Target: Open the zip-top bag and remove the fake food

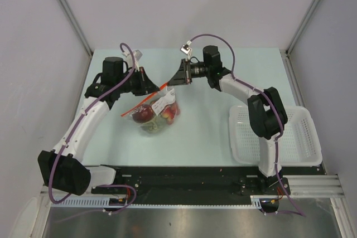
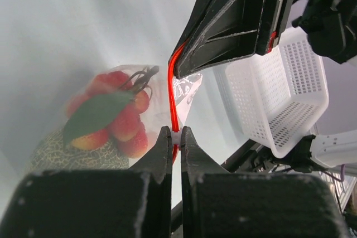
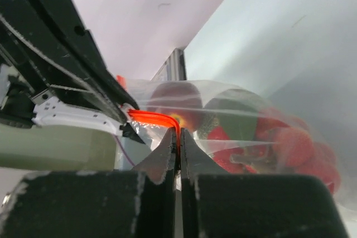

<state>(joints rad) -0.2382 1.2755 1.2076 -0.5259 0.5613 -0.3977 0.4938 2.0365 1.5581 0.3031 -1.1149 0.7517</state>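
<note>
Zip-top bag (image 1: pixel 156 112) — left claw (image 2: pixel 175 132) and right claw (image 3: pixel 177 134) each tight on its strip (image 2: pixel 172 93).

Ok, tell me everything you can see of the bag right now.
The bag is small, clear, crinkly plastic with a red-orange zip strip along its mouth. It is held mouth-up over the table. The left gripper and right gripper each pinch the strip, a short stretch between them. Inside is the fake food: red fruit, a green leaf, a pale netted piece. Whether the seal has parted, or the bottom touches the table, I cannot tell.
</note>
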